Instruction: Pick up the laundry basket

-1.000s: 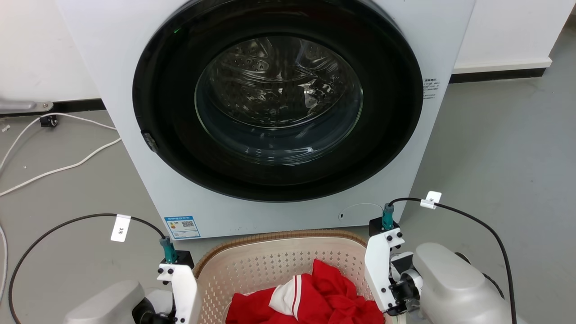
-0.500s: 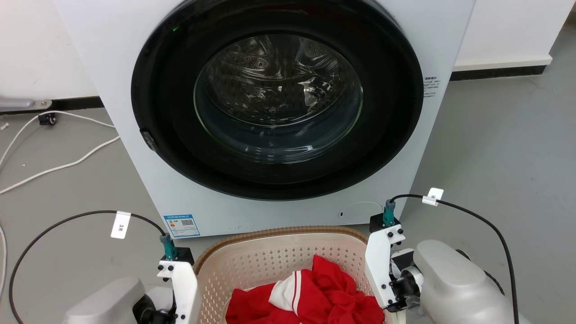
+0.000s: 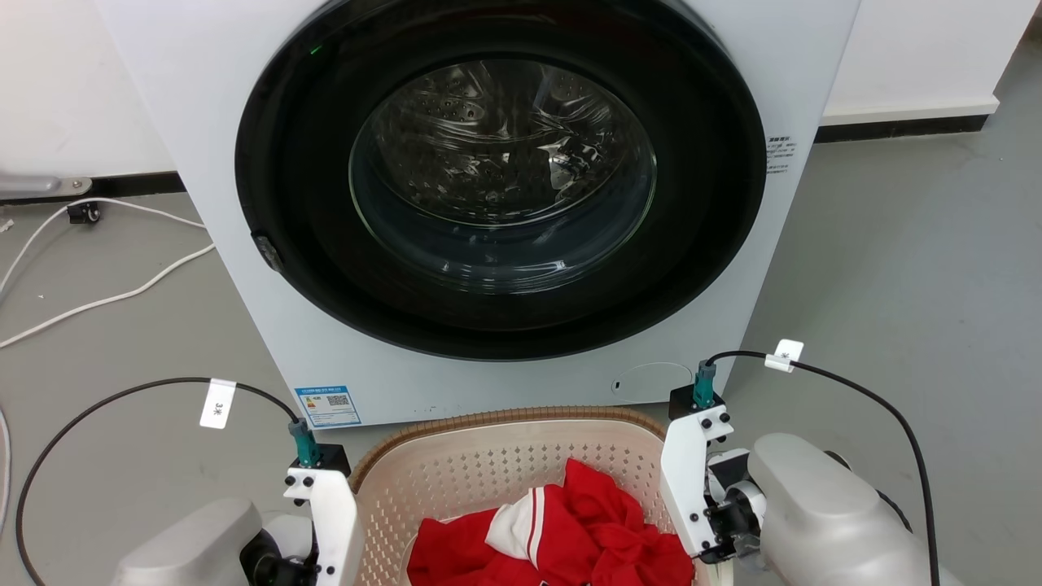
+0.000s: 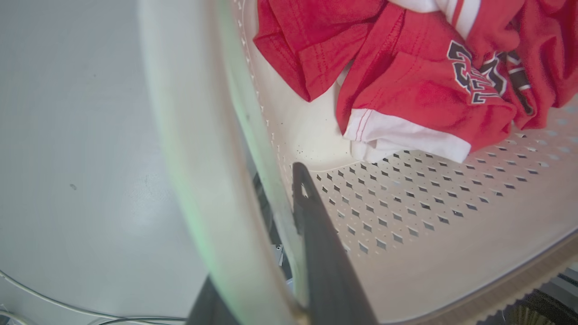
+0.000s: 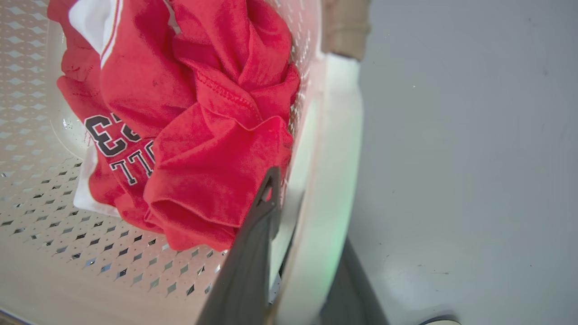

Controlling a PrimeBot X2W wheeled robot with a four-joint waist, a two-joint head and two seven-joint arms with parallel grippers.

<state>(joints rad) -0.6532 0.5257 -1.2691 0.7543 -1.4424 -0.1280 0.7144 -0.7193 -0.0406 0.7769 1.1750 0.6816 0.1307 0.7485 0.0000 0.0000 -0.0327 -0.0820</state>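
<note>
The laundry basket [image 3: 488, 464] stands low in the head view, right in front of the washing machine: cream perforated walls, brown woven-look rim. A red and white garment [image 3: 570, 537] lies inside it. My left gripper [image 4: 266, 198] straddles the basket's white left handle [image 4: 189, 135], one dark finger [image 4: 316, 225] inside the wall and the other mostly hidden outside. My right gripper [image 5: 307, 203] clamps the white right handle [image 5: 334, 158] the same way, its inner finger [image 5: 257, 234] against the red garment [image 5: 203, 135].
The white washing machine [image 3: 244, 163] with its round dark door [image 3: 501, 179] rises close behind the basket. White cables [image 3: 98, 301] trail over the grey floor at the left. Bare grey floor [image 3: 895, 268] lies to the right.
The whole head picture has shifted slightly upward. The basket, the garment and both wrists sit in the same place against the machine as a second ago. Both grips look the same.
</note>
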